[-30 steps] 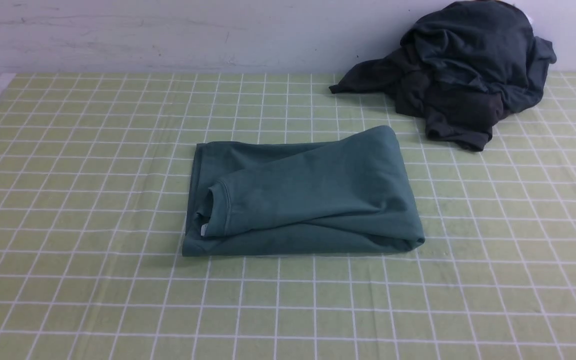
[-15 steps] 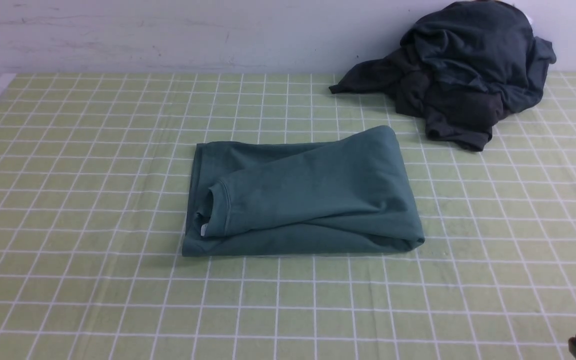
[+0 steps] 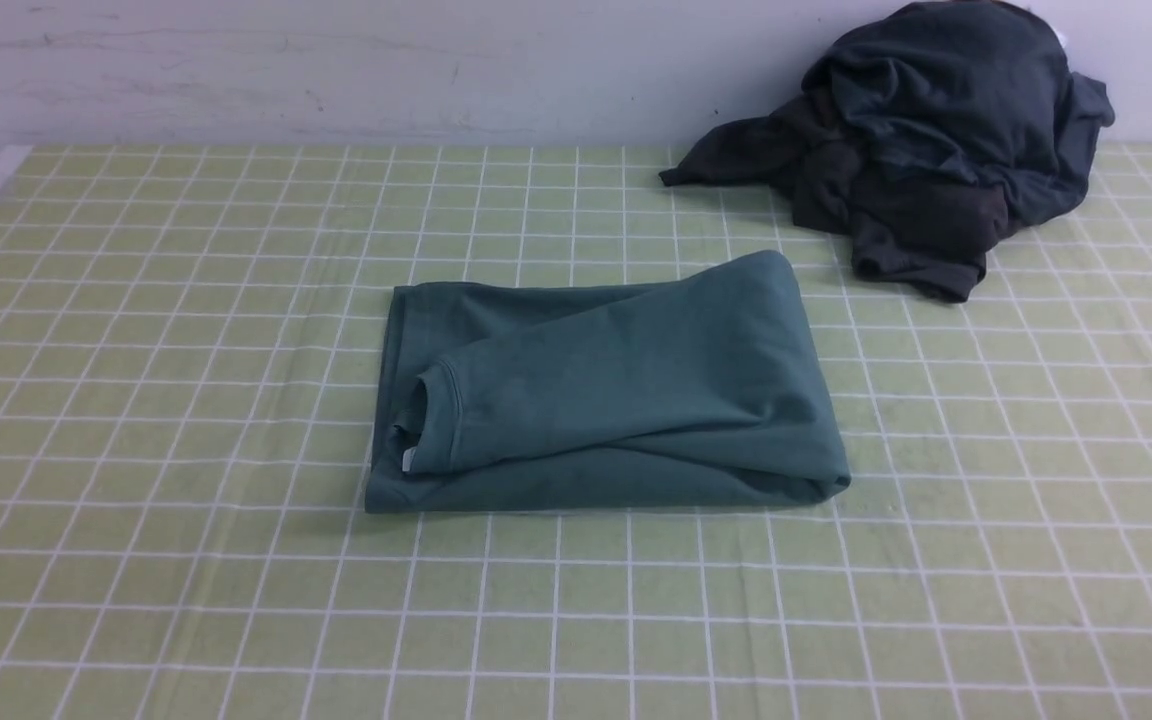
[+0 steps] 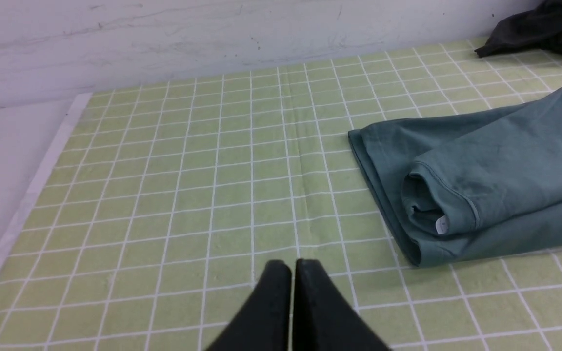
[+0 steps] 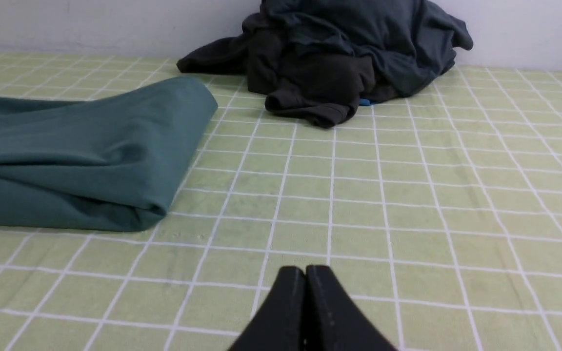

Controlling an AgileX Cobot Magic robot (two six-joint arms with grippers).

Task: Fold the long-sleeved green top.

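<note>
- The green long-sleeved top [image 3: 606, 390] lies folded into a compact rectangle at the centre of the frame, on the green checked counter [image 3: 136, 560].
- A heap of dark garments [image 3: 926, 140] sits in the upper right, well apart from it.
- The left claw [image 4: 293, 265] is closed and empty.
- The right claw [image 5: 305, 270] is closed, holding nothing.

Both wrist views cut off the green long-sleeved top [image 4: 495, 185]; its chest logo is hidden
</note>
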